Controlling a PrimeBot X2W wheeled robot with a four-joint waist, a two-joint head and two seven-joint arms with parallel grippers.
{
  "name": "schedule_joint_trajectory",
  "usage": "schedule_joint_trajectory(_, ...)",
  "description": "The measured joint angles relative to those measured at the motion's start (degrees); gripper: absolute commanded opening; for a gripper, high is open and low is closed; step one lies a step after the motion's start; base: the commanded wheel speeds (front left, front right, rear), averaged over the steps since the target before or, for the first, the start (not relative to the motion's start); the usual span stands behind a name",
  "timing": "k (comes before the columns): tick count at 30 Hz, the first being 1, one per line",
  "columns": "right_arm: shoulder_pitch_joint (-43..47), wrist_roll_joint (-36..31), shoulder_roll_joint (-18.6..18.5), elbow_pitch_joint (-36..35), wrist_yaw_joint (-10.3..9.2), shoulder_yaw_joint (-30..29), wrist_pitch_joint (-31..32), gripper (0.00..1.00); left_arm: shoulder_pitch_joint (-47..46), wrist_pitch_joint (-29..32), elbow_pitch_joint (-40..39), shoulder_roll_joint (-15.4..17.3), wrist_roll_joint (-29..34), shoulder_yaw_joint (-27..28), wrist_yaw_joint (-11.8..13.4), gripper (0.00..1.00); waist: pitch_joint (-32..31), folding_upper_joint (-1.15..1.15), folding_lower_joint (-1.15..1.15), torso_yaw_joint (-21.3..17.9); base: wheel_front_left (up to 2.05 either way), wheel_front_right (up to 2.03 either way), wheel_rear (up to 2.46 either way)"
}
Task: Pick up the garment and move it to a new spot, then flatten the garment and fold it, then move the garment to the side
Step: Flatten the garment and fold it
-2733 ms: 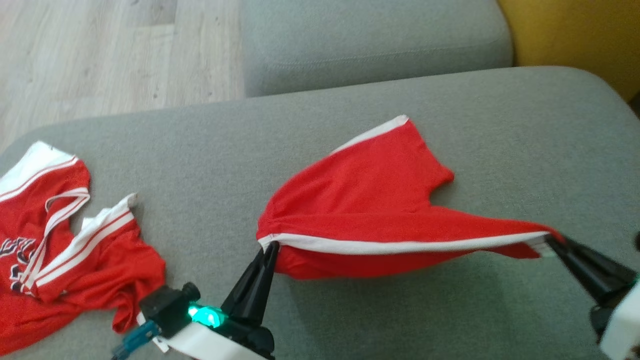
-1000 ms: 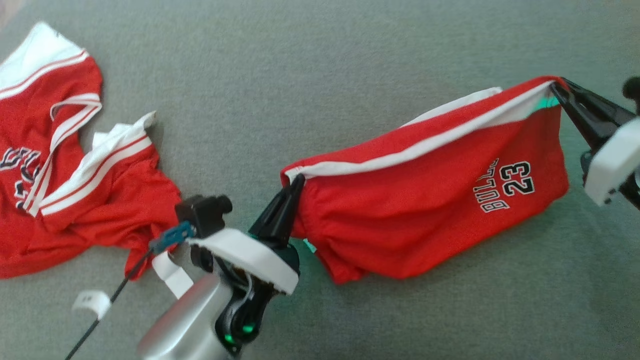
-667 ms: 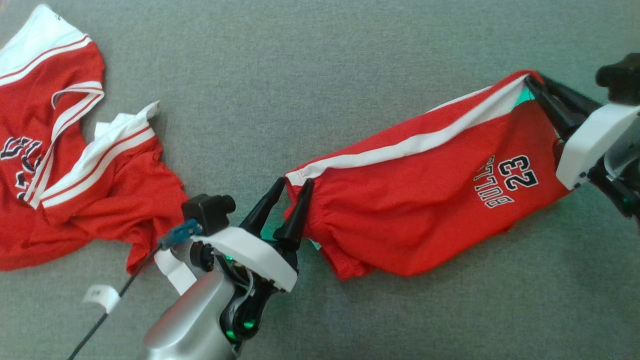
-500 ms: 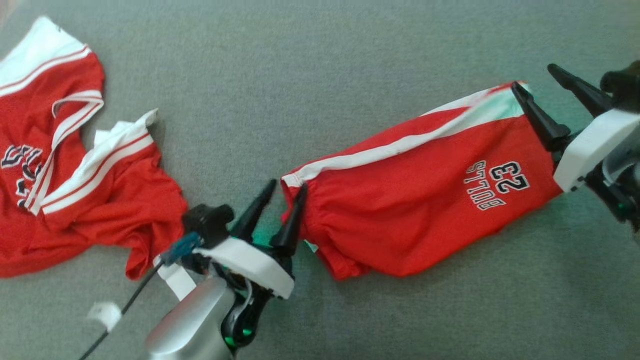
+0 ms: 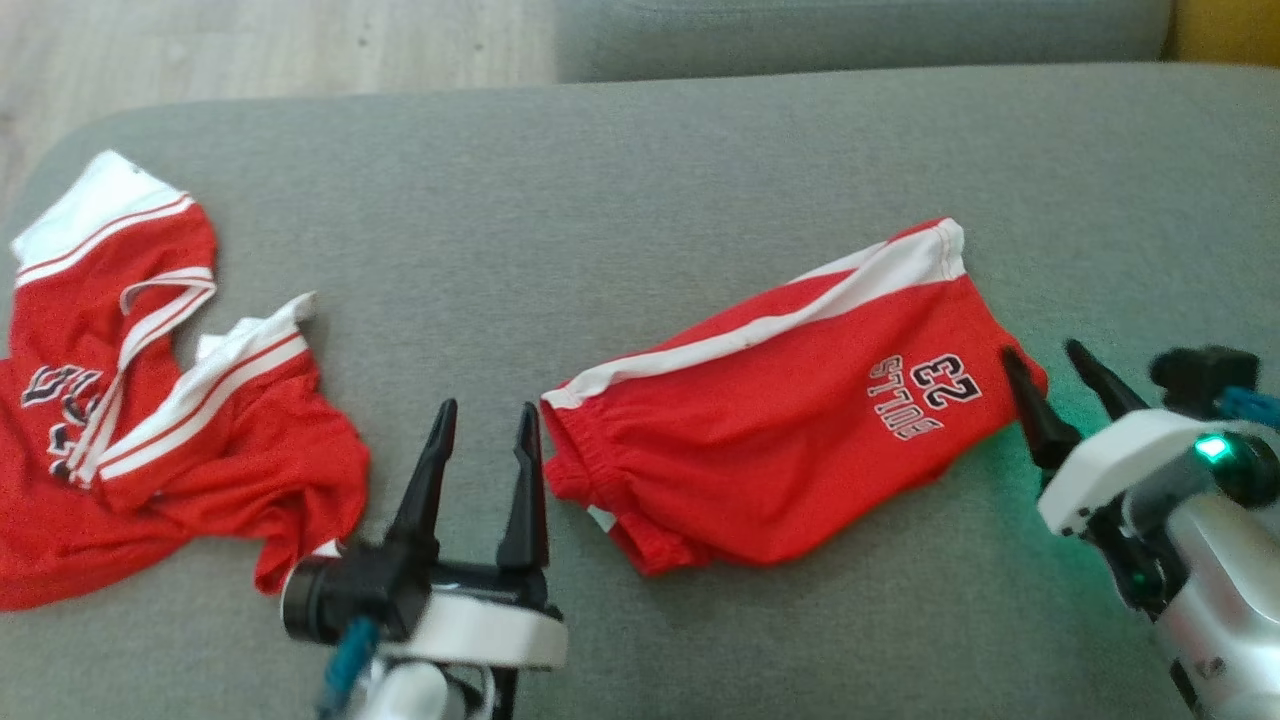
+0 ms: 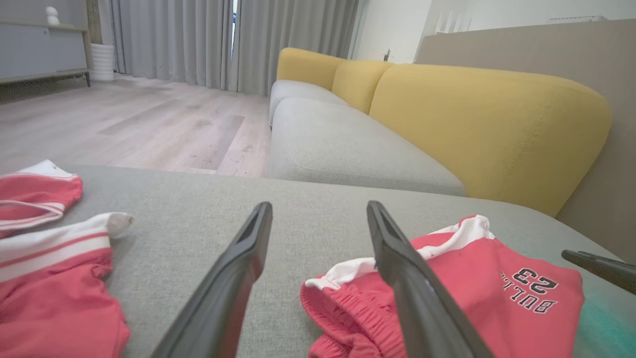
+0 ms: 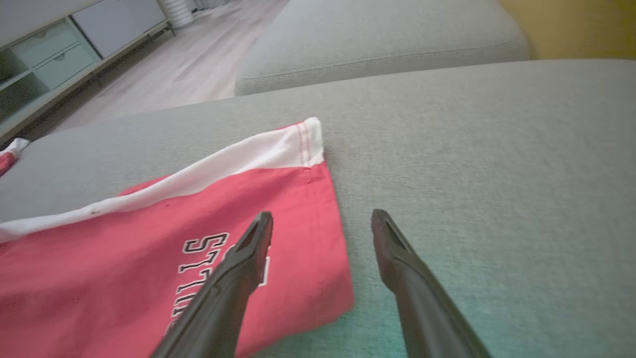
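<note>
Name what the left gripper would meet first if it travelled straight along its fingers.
Probably bare grey cushion: the open left gripper points between the jersey and the shorts, whose waistband lies just beside its path. Its height is hard to judge.

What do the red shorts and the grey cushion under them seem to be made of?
Red shorts: thin matte fabric, perhaps polyester; it lies limp, with soft gathers at one end. Grey cushion: woven upholstery cloth, matte; a fine speckled weave shows.

Home living room: yellow-backed sofa (image 6: 487, 134), long curtains (image 6: 198, 40), wooden floor (image 6: 149, 124)
</note>
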Motion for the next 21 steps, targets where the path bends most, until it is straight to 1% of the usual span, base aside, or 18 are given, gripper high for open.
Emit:
schedule_joint_trajectory(1,-0.1,-2.0,1.5,4.0,0.0,-3.5,-0.7,1.0,2.4,0.0,-3.5,-1.1,4.2,1.1,1.3,1.0,-0.5,0.0,0.0,0.9,0.0,0.0,0.0)
schedule_joint_trajectory(2,-0.3,-3.3,2.1,6.5,0.0,-5.2,-1.1,1.0,3.5,0.0,-4.8,-1.5,5.7,1.3,1.6,1.0,-0.7,0.0,0.01,1.4,0.0,0.0,0.0)
schedule_joint_trajectory(6,-2.4,-7.3,5.1,16.1,0.0,-11.3,-2.0,1.0,7.1,0.0,-8.2,-2.3,10.3,1.4,1.6,1.0,-1.0,0.0,0.01,4.0,0.0,0.0,0.0)
schedule_joint_trajectory(7,-2.4,-7.3,5.1,16.1,0.0,-11.3,-2.0,1.0,7.1,0.0,-8.2,-2.3,10.3,1.4,1.6,1.0,-1.0,0.0,0.01,4.0,0.0,0.0,0.0)
schedule_joint_trajectory(10,-5.2,-8.9,7.1,21.0,0.0,-13.3,-2.0,1.0,8.2,0.0,-8.7,-2.6,12.0,1.4,1.2,1.0,-0.7,0.0,0.01,5.8,0.0,0.0,0.0)
schedule_joint_trajectory(12,-7.2,-9.5,7.8,23.4,0.0,-14.2,-2.0,1.0,8.2,0.0,-8.7,-2.8,12.9,1.6,0.7,1.0,-0.4,0.0,0.02,7.0,0.0,0.0,0.0)
schedule_joint_trajectory(17,-10.0,-9.3,8.3,27.2,0.0,-15.0,-0.3,1.0,8.2,0.0,-8.7,-3.6,13.8,2.8,-0.2,1.0,0.5,0.0,0.02,9.6,0.0,0.0,0.0)
schedule_joint_trajectory(18,-10.4,-8.9,8.4,27.4,0.0,-14.9,0.4,0.78,8.2,0.0,-8.7,-3.7,14.0,2.8,-0.3,1.0,0.6,0.0,0.02,10.0,0.0,0.0,0.0)
schedule_joint_trajectory(19,-10.6,-8.6,8.3,27.4,-0.01,-14.9,0.7,0.38,8.2,0.0,-8.7,-3.7,14.1,2.9,-0.6,1.0,0.7,0.0,0.01,10.5,0.0,0.0,0.0)
schedule_joint_trajectory(20,-10.8,-8.2,8.3,27.4,-0.01,-14.8,1.0,0.38,8.2,0.0,-8.6,-3.8,14.3,2.9,-0.7,1.0,0.8,0.0,0.02,10.9,0.0,0.0,0.0)
schedule_joint_trajectory(21,-11.0,-7.8,8.3,27.4,-0.01,-14.7,1.1,0.0,8.2,0.0,-8.5,-3.9,14.3,2.9,-0.7,1.0,0.8,0.0,0.02,11.2,0.0,0.0,0.0)
